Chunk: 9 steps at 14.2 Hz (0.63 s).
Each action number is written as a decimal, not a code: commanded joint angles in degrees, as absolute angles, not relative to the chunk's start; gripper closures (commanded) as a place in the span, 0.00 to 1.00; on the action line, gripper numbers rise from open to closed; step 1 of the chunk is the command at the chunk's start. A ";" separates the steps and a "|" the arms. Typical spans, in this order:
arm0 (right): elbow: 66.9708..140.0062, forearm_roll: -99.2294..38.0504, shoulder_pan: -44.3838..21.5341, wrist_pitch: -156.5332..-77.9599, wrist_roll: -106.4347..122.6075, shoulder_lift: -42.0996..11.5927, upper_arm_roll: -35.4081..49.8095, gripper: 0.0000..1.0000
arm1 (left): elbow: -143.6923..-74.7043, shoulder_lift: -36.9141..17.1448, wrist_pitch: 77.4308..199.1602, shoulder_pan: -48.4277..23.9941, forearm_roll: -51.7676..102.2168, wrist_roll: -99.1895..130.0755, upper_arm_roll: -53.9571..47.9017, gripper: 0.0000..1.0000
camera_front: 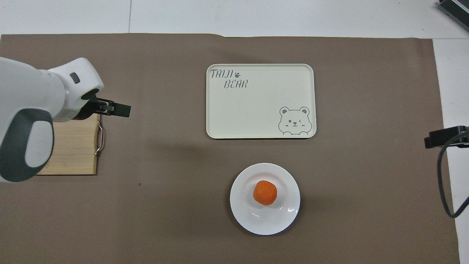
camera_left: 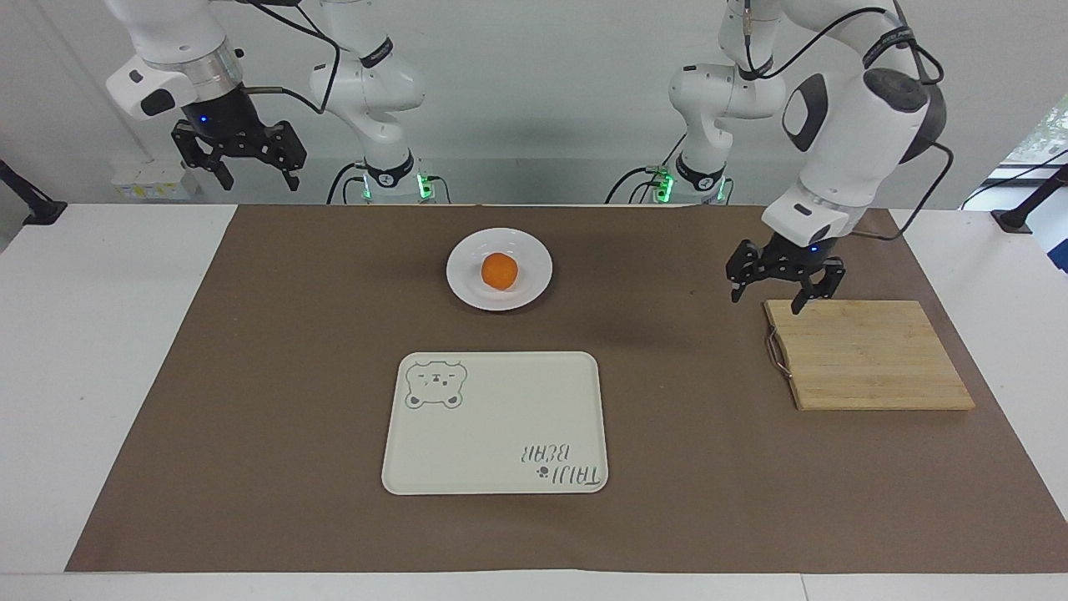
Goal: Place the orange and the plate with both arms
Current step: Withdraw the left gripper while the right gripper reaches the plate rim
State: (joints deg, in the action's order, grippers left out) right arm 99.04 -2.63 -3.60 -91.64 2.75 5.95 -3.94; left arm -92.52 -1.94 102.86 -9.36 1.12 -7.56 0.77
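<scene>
The orange [camera_left: 500, 271] is seen resting on the middle of the white plate [camera_left: 534, 288], in the upper centre of the facing view and the lower centre of the overhead view. The plate is set on the brown mat [camera_left: 292, 376], nearer to the robots than the cream tray [camera_left: 501, 417] with the bear drawing, which is bare.

The left gripper [camera_left: 785, 292] is found at the right of the facing view, raised over the corner of the wooden cutting board [camera_left: 876, 359] nearest the robots, just by its metal handle [camera_left: 776, 351]. Its fingers are spread apart and nothing is held between them. In the overhead view only one dark fingertip is shown past the white wrist, at the left edge.

The right gripper [camera_left: 239, 163] is held high in the upper left of the facing view, over the white table [camera_left: 83, 334] edge off the mat. It is likewise spread wide and empty, and that arm is starting to move
</scene>
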 commanded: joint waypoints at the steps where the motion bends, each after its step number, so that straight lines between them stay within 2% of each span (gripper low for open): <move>1: 106.50 -6.48 -5.88 -96.66 4.04 6.77 -3.69 0.00 | -86.59 -2.90 93.90 -6.16 0.44 -9.40 0.09 0.00; 5: 114.59 -14.31 -8.78 -100.09 4.39 6.94 -3.60 0.00 | -88.67 -1.24 90.27 -4.67 0.44 -9.40 0.26 0.00; 9: 127.50 -22.04 -12.30 -112.65 7.29 7.29 -3.69 0.00 | -89.03 -1.14 89.91 -4.48 0.44 -9.23 0.26 0.00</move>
